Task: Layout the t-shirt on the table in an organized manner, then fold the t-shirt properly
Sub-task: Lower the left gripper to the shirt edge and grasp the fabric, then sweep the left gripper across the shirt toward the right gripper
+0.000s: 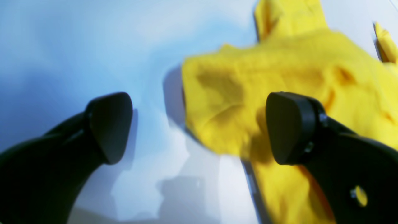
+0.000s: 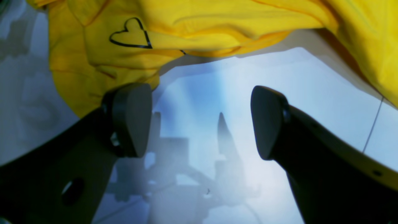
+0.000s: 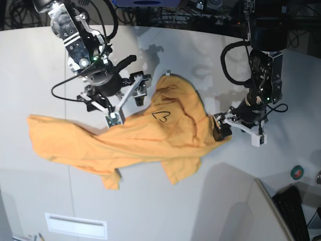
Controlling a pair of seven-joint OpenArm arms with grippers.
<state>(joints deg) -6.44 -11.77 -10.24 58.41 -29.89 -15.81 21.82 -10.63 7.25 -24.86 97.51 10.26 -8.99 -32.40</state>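
Observation:
The orange t-shirt (image 3: 150, 135) lies crumpled across the middle of the table (image 3: 30, 75), one end stretched out to the left, with a black heart outline (image 3: 160, 116) facing up. My left gripper (image 3: 238, 133) is open at the shirt's right edge, one finger right by the cloth. Seen from the left wrist, the t-shirt (image 1: 279, 68) reaches under the right-hand finger (image 1: 289, 127), and the left gripper (image 1: 199, 127) holds nothing. My right gripper (image 3: 128, 104) hangs open over the shirt's upper edge. From the right wrist, the heart (image 2: 130, 35) lies just beyond the empty right gripper (image 2: 199, 121).
A thin dark seam (image 2: 371, 127) crosses the tabletop. A green and red roll (image 3: 297, 172) sits near the right edge, with a dark keyboard (image 3: 296, 211) below it. Cables (image 3: 165, 10) run along the back edge. A white panel (image 3: 75, 226) shows at the front left.

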